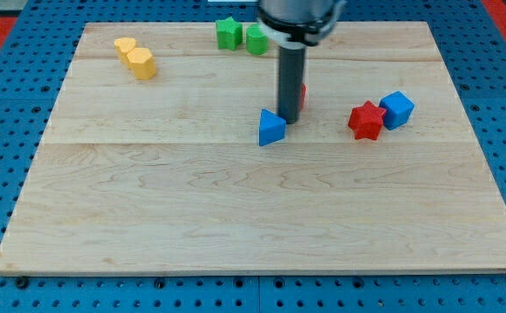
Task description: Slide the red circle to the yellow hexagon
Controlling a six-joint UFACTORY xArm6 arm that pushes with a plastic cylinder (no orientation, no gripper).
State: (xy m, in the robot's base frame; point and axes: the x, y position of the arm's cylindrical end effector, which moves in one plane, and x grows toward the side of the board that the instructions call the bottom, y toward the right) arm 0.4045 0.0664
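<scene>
The red circle is almost wholly hidden behind my rod; only a thin red sliver shows at the rod's right edge, right of the board's centre. My tip rests on the board just in front of it, touching or nearly touching the blue triangle at its upper right. The yellow hexagon sits at the view's top left, with a second yellow block touching it at its upper left.
Two green blocks sit side by side at the top centre. A red star and a blue cube touch each other at the right. The wooden board lies on a blue pegboard.
</scene>
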